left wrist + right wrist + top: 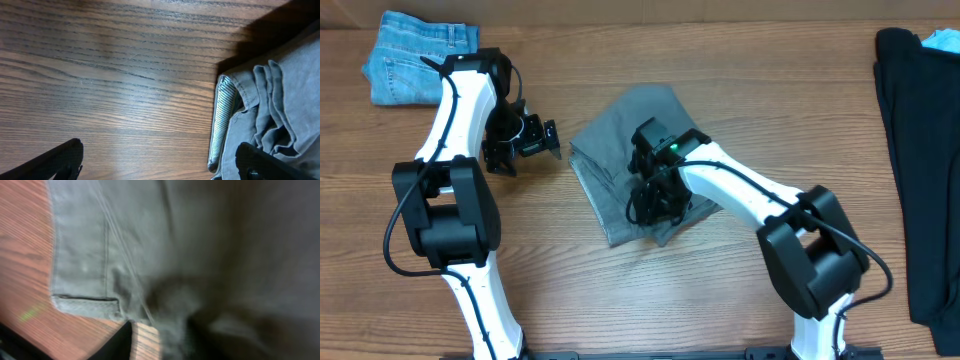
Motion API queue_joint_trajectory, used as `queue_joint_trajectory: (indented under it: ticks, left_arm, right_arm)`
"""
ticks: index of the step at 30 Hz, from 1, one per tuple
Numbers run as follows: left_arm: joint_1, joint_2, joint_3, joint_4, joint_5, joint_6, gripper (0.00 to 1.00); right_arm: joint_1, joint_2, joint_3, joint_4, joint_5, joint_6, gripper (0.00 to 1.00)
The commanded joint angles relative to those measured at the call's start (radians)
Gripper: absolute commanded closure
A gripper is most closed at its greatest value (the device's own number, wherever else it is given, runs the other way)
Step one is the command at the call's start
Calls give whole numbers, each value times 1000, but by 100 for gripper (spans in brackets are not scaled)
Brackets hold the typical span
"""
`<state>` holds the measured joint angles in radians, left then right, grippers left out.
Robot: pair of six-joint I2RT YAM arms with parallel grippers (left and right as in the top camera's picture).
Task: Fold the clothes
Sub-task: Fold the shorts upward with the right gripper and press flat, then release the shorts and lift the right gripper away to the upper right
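The clothes (625, 150) are a mid-grey woven garment lying folded in a rough square at the table's middle. My left gripper (525, 140) is open and empty just left of the garment's left edge. In the left wrist view its fingers (160, 160) are spread wide over bare wood, and the garment's bunched edge (270, 110) with a striped inner band lies under the right finger. My right gripper (655, 198) is low on the garment's near right part. The right wrist view is blurred. There grey cloth (150, 240) fills most of the frame and a fold of it sits between the fingers (165, 337).
Folded light-blue denim jeans (420, 55) lie at the far left corner. A black garment (920, 150) lies along the right edge, with a light-blue piece (945, 40) at its top. The table is brown wood (620, 290).
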<state>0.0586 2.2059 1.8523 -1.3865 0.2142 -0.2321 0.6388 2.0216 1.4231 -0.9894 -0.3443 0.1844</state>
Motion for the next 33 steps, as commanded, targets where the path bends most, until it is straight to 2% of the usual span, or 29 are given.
queue_joint_trajectory:
  ticks: [1,7,11,14,15,16,17,18,24,31,33]
  left_arm:
    - [-7,-35,18,2,16,20,0]
    - [-8,-35,18,5,16,19,0]
    - [-8,-35,18,3,21,21,0]
    - [-9,-35,18,2,82,56,0]
    - [-10,-35,18,5,126,82,0]
    - [-12,-35,18,8,156,98,0]
    - [-14,-35,18,8,172,103,0]
    - [-16,-35,18,-1,172,105,0]
    - [-16,-41,18,-74,172,102,0]
    - [-68,-97,15,-87,167,82,0]
    - [-100,-130,14,-87,124,35,0]
  right_arm:
    - [13,19,-4,-3,-122,33,79]
    - [72,19,-3,46,-177,57,96]
    - [71,-5,25,63,-141,104,96]
    - [47,-72,93,20,-13,105,96]
    - [34,-101,128,-10,54,105,92]
    - [20,-122,159,-36,108,105,81]
    - [3,-142,191,-62,159,105,50]
    - [-30,-165,237,-93,217,105,0]
    - [-231,-187,377,-178,246,126,0]
    - [-512,-185,383,-185,142,127,0]
    - [-580,-185,383,-196,138,127,0]
